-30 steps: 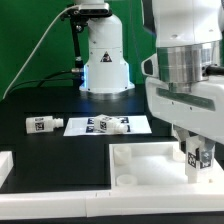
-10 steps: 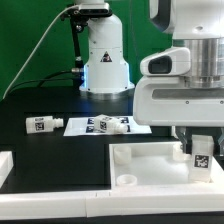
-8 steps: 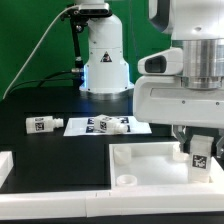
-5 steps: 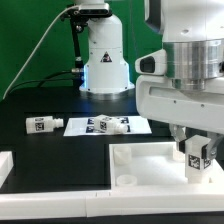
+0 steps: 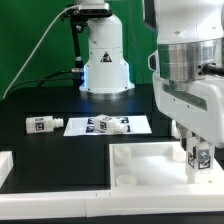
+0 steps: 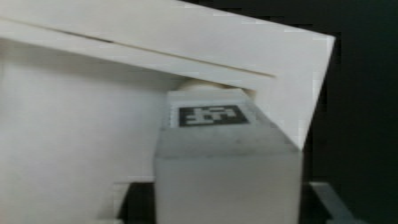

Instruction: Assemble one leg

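Observation:
My gripper is shut on a leg, a small white block with a tag sticker. It holds the leg upright at the corner of the large white tray that lies at the exterior view's right. In the wrist view the leg fills the gap between my gripper's dark fingers, and its tagged end meets the tray's corner. Whether the leg sits in a hole is hidden.
Another leg lies on the black table at the exterior view's left. One more leg lies on the marker board. A white part sits at the left edge. The arm's base stands behind.
The wrist has turned about its upright axis while the gripper keeps hold of the leg at the tray's corner. The leg has shifted only slightly.

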{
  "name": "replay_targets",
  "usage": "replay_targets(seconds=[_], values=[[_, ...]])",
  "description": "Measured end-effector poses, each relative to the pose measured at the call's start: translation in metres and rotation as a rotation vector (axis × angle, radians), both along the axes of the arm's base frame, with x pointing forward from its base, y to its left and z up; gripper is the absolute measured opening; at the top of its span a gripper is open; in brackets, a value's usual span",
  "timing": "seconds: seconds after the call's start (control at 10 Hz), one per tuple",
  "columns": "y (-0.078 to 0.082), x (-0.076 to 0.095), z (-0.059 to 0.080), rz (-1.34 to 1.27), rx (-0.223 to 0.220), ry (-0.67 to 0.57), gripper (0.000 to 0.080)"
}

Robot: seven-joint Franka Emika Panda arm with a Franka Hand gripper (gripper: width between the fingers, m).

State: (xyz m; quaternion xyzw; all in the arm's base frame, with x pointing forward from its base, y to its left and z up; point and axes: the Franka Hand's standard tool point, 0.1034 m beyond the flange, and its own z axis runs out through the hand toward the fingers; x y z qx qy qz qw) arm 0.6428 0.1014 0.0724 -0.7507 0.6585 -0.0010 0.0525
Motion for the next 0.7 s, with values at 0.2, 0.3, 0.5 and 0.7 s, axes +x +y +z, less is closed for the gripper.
replay_targets(seconds=[0.2,0.3,0.5,0.7], values=[[-0.0001,-0.0005,0.0000,-0.066,0.007,0.006,0.0290],[0.0005,-0.0016,-0.0001,-0.218,0.042,0.021,0.0290],[0.0018,-0.0024,0.0002,-0.406,0.071,0.037,0.0290],[0.0014,-0.0027,0.0003,-0.509,0.076,0.043,0.0291]])
